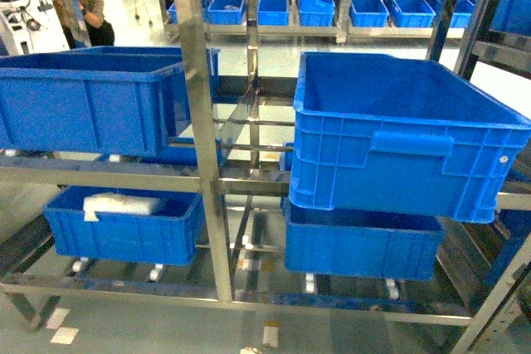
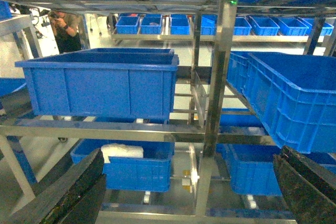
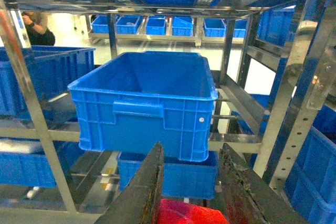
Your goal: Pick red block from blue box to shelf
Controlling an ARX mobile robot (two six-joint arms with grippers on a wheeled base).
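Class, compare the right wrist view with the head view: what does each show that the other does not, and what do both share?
Only the right wrist view shows the right gripper, its dark fingers framing a red object at the bottom edge. Only the head view shows all of a lower-left crate holding a white bundle. Both show the shelf and the big ribbed blue crate.

Bright blue ribbed crates (image 1: 398, 138); white bag (image 1: 120, 203) in one.

I face shelf (image 1: 199, 122) head-on; crate (image 1: 83, 97) on middle tier left of upright; larger crate (image 1: 398, 130) on right, jutting toward me; lower crate (image 1: 124, 225) beneath left one, wrapped bundle (image 1: 120, 203) inside; another crate (image 1: 365, 246) under right one; crate row (image 1: 332, 10) far behind.
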